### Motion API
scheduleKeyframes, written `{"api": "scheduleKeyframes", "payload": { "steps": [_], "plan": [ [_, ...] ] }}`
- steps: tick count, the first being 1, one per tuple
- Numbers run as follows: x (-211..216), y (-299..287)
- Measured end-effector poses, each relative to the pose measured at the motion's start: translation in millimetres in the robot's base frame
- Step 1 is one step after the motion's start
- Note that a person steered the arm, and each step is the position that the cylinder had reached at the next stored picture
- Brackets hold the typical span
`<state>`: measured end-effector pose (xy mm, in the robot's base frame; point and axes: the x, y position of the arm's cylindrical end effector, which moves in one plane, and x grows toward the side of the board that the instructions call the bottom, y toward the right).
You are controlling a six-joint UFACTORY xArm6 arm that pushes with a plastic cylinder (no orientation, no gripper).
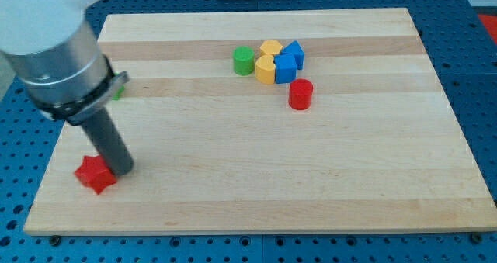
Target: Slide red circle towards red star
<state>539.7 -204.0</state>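
Note:
The red circle [300, 94] stands right of the board's middle, just below a cluster of blocks. The red star [95, 174] lies near the board's lower left corner. My tip [122, 170] rests on the board right beside the red star, at its right edge, far to the left of the red circle. The arm's grey body covers the view's upper left.
Above the red circle sit a green cylinder [244, 60], a yellow hexagon [271, 49], a yellow heart-like block [265, 70] and two blue blocks [289, 62]. A green block [118, 91] peeks out behind the arm at the left. The wooden board [311, 178] lies on a blue table.

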Motion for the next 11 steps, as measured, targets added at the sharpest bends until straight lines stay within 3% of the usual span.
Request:
{"api": "scheduleKeyframes", "payload": {
  "steps": [2, 4, 5, 6, 7, 8, 9, 10, 11],
  "plan": [
    [2.8, -39.4],
    [-78.6, 30.7],
    [-117.8, 103.7],
    [-130.7, 165.7],
    [-84.5, 177.0],
    [-65.4, 221.9],
    [-79.9, 308.2],
    [-100.0, 359.1],
    [-128.5, 359.9]
  ]
}}
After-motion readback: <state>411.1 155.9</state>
